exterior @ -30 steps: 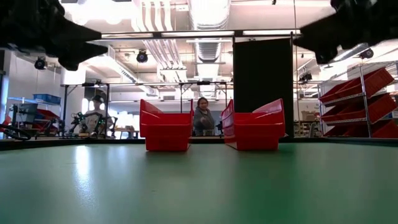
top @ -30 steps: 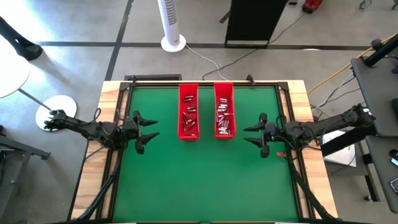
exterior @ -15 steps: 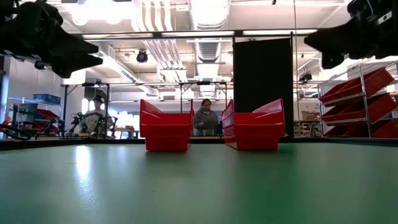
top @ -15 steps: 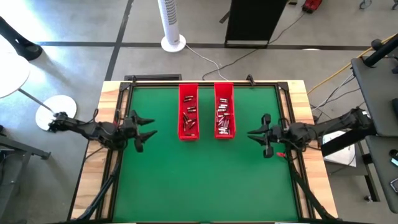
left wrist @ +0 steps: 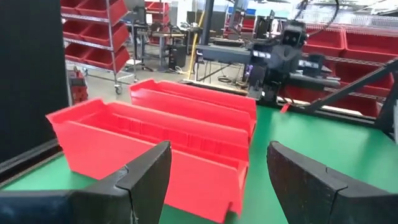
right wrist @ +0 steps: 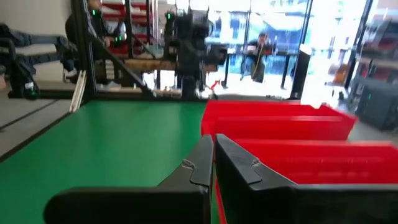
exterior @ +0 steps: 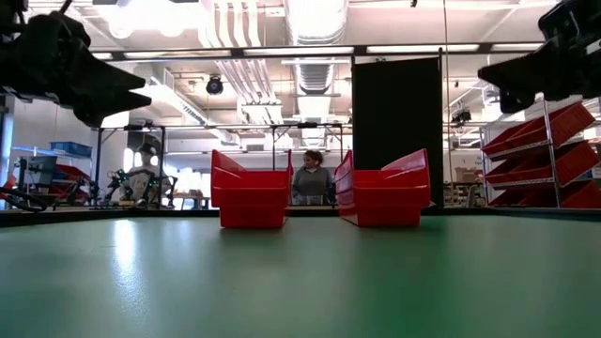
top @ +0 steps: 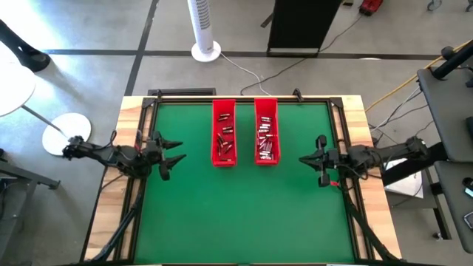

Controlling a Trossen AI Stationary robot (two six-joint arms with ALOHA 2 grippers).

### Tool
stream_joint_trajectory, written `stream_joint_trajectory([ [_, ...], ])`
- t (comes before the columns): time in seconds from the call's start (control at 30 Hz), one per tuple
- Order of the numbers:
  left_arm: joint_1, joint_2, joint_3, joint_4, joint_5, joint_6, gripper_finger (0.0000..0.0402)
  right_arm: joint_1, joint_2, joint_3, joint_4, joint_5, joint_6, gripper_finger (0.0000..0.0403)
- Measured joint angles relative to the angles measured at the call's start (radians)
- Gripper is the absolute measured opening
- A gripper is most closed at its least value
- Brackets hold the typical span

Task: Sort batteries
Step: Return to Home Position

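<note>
Left gripper [top: 179,151] has backed off toward the table's left edge over the last second, fingers spread, nothing held. Dark batteries [top: 225,140] sit in the left red tray [top: 224,109], silvery batteries [top: 266,142] in the right red tray [top: 266,108]. Right gripper [top: 303,158] has pulled back further right, fingers pressed together, empty. Sorting looks finished and both arms seem to be heading home.

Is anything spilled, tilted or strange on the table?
Nothing stands out. Both red bins stand straight; batteries lie inside, none on the green mat. Left end effector and right end effector are empty.
</note>
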Motion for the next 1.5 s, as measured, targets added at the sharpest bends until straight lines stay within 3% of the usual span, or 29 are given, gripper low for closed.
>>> stream_joint_trajectory([
  [0.1,0.003,-0.011,-0.021,0.04,0.058,-0.002,0.0242,0.0,-0.058,-0.001,-0.042,0.006,-0.007,0.0009],
  [0.33,0.049,-0.024,-0.035,0.088,0.136,0.079,0.0238,-0.002,-0.01,0.0,-0.063,0.036,-0.058,0.0012],
  [0.5,0.145,-0.022,-0.062,0.152,0.35,0.07,0.021,-0.002,0.029,0.001,-0.066,0.056,-0.311,0.0013],
  [0.67,0.239,-0.005,-0.064,0.127,0.528,0.002,0.0156,-0.002,0.058,0.002,-0.068,0.059,-0.288,0.0013],
  [0.97,0.249,0.009,-0.064,0.12,0.555,-0.112,0.0076,-0.002,0.071,0.0,-0.048,0.06,-0.262,0.0013],
  [1.1,0.249,0.024,-0.064,0.12,0.55,-0.116,0.0072,-0.004,0.071,0.0,-0.005,0.064,-0.113,0.0013],
  [1.2,0.249,0.034,-0.06,0.112,0.546,-0.027,0.0072,-0.004,0.07,0.0,0.008,0.053,-0.071,0.0013],
  [1.5,0.249,0.069,-0.057,0.111,0.54,-0.013,0.0072,-0.005,0.068,0.0,0.032,-0.131,0.046,0.0013],
])
